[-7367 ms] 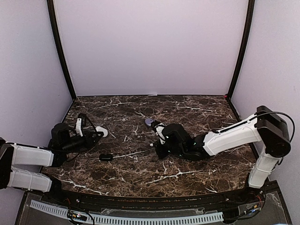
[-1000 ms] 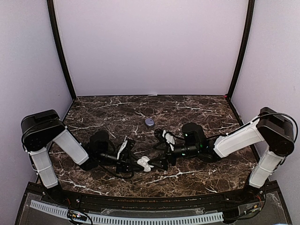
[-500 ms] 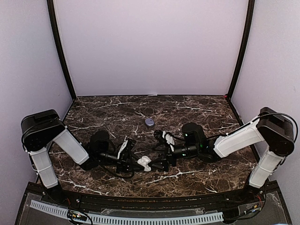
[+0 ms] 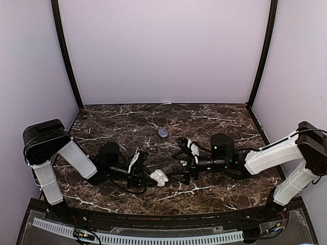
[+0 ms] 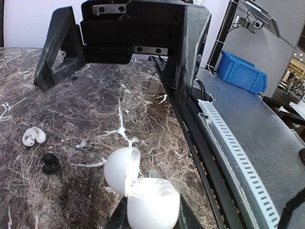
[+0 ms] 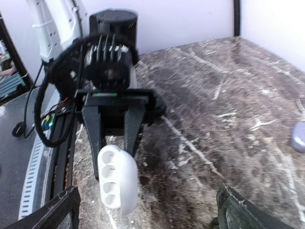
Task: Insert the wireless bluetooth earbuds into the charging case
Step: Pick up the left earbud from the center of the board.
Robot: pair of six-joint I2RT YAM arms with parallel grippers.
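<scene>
The white charging case (image 5: 151, 206) hangs open just above the table, lid (image 5: 122, 170) swung aside, with my left gripper (image 5: 152, 220) shut on its body. In the right wrist view the case (image 6: 117, 182) shows several round sockets. A white earbud (image 5: 33, 137) and a black earbud (image 5: 49, 162) lie on the marble to the right of the case. My right gripper (image 6: 148, 218) is open and holds nothing; it faces the case from a short distance. From above, the case (image 4: 159, 177) sits between the left gripper (image 4: 152, 177) and the right gripper (image 4: 180, 162).
A small purple case (image 4: 163, 132) lies shut on the marble behind both grippers, also at the right edge of the right wrist view (image 6: 299, 136). The table's near edge (image 5: 190, 143) with its black rail runs close beside the white case.
My right arm has drawn back to the right, away from the white case, still open. The left gripper and the case have moved toward the middle.
</scene>
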